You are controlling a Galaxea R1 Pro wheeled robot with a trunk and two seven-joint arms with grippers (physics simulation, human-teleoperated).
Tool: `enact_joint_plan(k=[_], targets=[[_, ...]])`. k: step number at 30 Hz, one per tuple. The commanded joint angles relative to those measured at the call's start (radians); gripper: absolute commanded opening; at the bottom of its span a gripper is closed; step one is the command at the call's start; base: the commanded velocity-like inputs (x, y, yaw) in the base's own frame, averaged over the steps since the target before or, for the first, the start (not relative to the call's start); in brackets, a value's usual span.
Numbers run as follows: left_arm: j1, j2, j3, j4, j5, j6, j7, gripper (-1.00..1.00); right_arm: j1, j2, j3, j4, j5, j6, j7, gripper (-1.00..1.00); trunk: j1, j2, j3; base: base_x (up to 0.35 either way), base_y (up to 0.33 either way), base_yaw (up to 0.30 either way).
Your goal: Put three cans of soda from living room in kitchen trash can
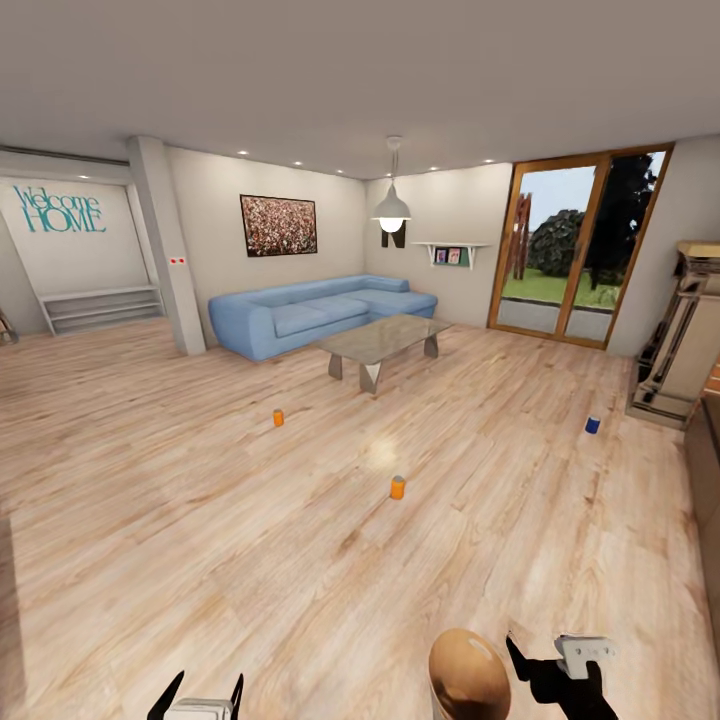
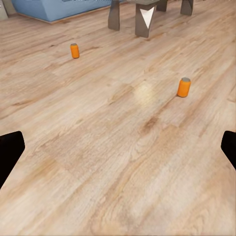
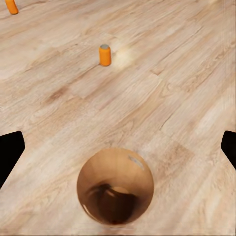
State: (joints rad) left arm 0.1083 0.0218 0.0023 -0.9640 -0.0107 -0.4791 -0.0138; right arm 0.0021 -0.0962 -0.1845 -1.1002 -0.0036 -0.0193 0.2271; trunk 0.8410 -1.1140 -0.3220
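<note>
Three soda cans stand upright on the living room's wood floor: an orange can (image 1: 278, 417) (image 2: 74, 50) (image 3: 12, 6) at the left, a nearer orange can (image 1: 397, 487) (image 2: 184, 87) (image 3: 104, 54) in the middle, and a blue can (image 1: 592, 425) at the far right. The trash can (image 1: 468, 675) (image 3: 115, 187), brown inside, sits close in front of me, just left of my right gripper (image 1: 550, 655) (image 3: 118, 147). That gripper is open, its fingers apart from the bin. My left gripper (image 1: 200, 695) (image 2: 118, 147) is open too, holding nothing, well above bare floor.
A blue sofa (image 1: 320, 312) and a grey low table (image 1: 385, 340) stand beyond the cans. Glass doors (image 1: 575, 250) are at the back right, a pale fireplace surround (image 1: 690, 340) at the right edge, and a pillar (image 1: 165, 245) at the left. Wide floor lies between.
</note>
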Motion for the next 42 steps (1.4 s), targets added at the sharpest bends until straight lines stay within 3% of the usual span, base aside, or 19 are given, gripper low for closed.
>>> enact_joint_plan(k=[1,5,8,14,17,18,21,27,34,42], targets=[[0.000,0.000,0.000,0.000,0.001,0.000,0.000,1.00,-0.012,-0.001,0.000,-0.001,0.000,0.045,0.000,1.00,0.000,0.000,0.000,0.013,0.000,0.000],[0.000,0.000,0.001,-0.001,0.006,-0.001,0.000,1.00,-0.096,-0.002,0.001,-0.004,0.004,0.241,-0.001,1.00,0.000,0.000,0.000,0.008,0.000,0.000],[0.001,0.000,0.001,-0.001,0.008,-0.001,0.000,1.00,-0.275,-0.006,0.015,0.002,0.009,0.575,-0.008,1.00,0.000,0.000,0.000,0.002,0.000,0.000],[0.001,0.000,0.001,-0.002,0.009,-0.001,0.000,1.00,-0.423,-0.010,0.077,0.046,0.026,0.784,-0.016,1.00,0.000,0.000,0.000,0.000,0.000,0.000],[0.001,0.000,0.001,-0.002,0.009,-0.001,0.000,1.00,-0.503,-0.011,0.097,0.102,0.030,0.856,-0.019,1.00,0.000,0.000,0.000,0.000,0.000,0.000],[0.001,0.000,0.001,-0.001,0.008,-0.001,0.000,1.00,-0.557,-0.012,0.108,0.152,0.033,0.900,-0.021,1.00,0.000,0.000,0.000,0.000,0.000,0.000],[0.001,0.000,0.001,-0.002,0.008,-0.001,0.000,1.00,-0.664,-0.014,0.130,0.255,0.035,0.962,-0.024,1.00,0.000,0.000,0.000,0.000,0.000,0.000],[0.001,0.000,0.001,-0.003,0.008,-0.001,0.000,1.00,-0.748,-0.018,0.150,0.366,0.037,0.992,-0.046,1.00,0.000,0.000,0.000,0.000,0.000,0.000],[0.001,0.000,0.001,-0.002,0.006,-0.001,0.000,1.00,-0.811,-0.047,0.157,0.472,0.063,0.996,-0.107,1.00,0.000,0.000,0.000,0.000,0.000,0.000],[0.001,0.000,0.001,-0.002,0.005,-0.001,0.000,1.00,-0.841,-0.088,0.158,0.534,0.084,0.991,-0.127,1.00,0.031,-0.056,-0.025,0.000,0.000,0.000]])
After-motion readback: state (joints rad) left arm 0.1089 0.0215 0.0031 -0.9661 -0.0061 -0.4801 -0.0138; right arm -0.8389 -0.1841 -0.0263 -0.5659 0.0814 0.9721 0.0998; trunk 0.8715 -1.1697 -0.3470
